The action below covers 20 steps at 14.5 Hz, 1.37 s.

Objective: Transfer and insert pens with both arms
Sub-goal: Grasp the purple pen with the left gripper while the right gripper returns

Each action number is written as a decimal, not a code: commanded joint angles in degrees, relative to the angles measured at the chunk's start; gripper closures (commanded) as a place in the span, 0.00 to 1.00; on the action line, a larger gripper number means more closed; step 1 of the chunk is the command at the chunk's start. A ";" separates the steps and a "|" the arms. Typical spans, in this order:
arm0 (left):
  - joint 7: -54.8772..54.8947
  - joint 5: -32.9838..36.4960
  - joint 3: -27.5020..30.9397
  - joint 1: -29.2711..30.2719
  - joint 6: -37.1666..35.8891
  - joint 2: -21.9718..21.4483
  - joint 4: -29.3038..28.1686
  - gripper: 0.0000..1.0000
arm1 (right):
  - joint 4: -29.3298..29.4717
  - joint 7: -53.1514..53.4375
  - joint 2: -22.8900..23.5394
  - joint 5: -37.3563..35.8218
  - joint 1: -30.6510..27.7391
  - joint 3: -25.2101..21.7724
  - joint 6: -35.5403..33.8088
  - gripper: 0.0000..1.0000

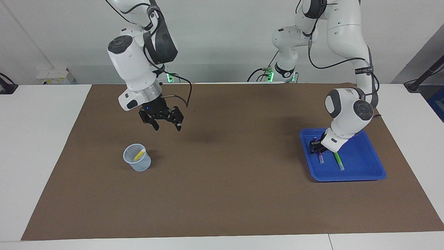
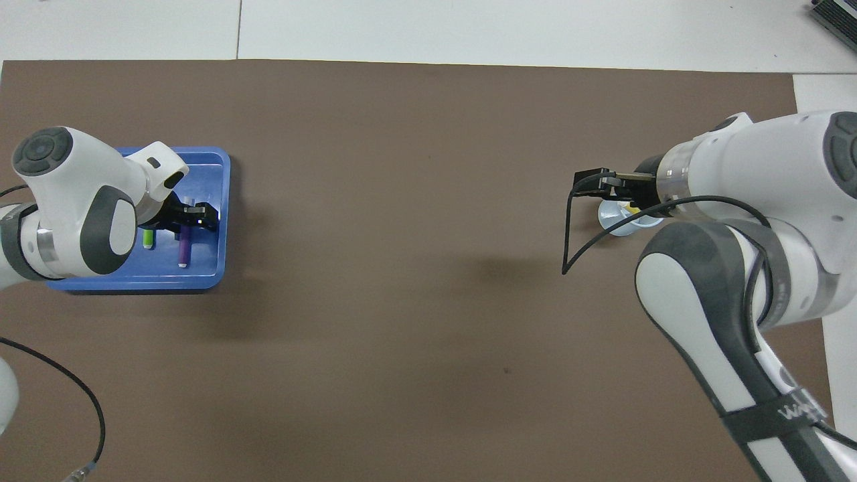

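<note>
- We have the right gripper (image 1: 165, 125) up over the bare brown mat (image 1: 222, 194), fingers spread and empty, clear of the cup (image 1: 137, 162).
- Our left gripper (image 1: 316, 147) is low in the blue tray (image 1: 364, 170), down at the purple pen (image 1: 321, 158); we cannot tell whether it is pinching yet.
- The pens look light, stiff and slick, so mid-barrel is our grip.
- The green pen (image 1: 338, 160) lies beside the purple one.
- The yellow pen (image 1: 139, 154) leans in the cup.
</note>
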 commanded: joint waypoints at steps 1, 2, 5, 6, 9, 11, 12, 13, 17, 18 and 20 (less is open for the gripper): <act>0.96 -0.43 -0.06 0.00 -0.15 -0.53 -1.98 1.00 | -0.43 7.24 -0.41 3.15 2.41 -0.03 1.78 0.00; 1.05 -0.43 -0.06 0.00 -0.24 -0.53 -1.89 1.00 | -0.70 10.40 -0.32 4.55 3.20 -0.03 2.66 0.00; 1.05 -0.52 -0.15 0.62 -2.16 -0.62 -0.84 1.00 | -0.87 16.57 0.03 6.84 4.79 -0.03 4.86 0.00; 1.05 -0.87 -0.24 0.79 -3.22 -0.71 -0.14 1.00 | -0.96 18.58 0.29 7.90 5.75 -0.03 5.91 0.00; 0.87 -0.96 -0.15 0.71 -4.63 -4.91 0.83 1.00 | -1.14 26.67 0.82 14.13 6.73 -0.03 9.95 0.00; 0.87 -1.05 -0.06 0.79 -4.98 -6.07 1.88 1.00 | -1.40 29.66 1.52 15.72 8.83 -0.03 12.58 0.00; 0.87 -1.05 0.02 0.97 -5.07 -6.07 2.15 1.00 | -1.66 32.46 1.87 15.99 9.79 -0.03 14.77 0.00; 0.52 -1.31 0.11 0.97 -5.85 -6.33 1.98 1.00 | -1.75 35.71 2.57 15.99 11.20 -0.03 16.88 0.00; -7.98 -13.34 0.11 0.53 -9.72 -7.21 1.62 1.00 | -1.75 44.34 4.42 16.78 14.81 -0.03 19.63 0.00; -10.70 -14.14 -0.23 0.27 -10.25 -7.21 1.89 1.00 | -1.84 45.92 4.69 16.78 14.99 -0.03 20.32 0.00; -18.16 -17.12 -0.50 -1.21 -10.17 -7.21 1.89 1.00 | -2.72 49.79 5.30 17.04 16.83 -0.03 23.48 0.01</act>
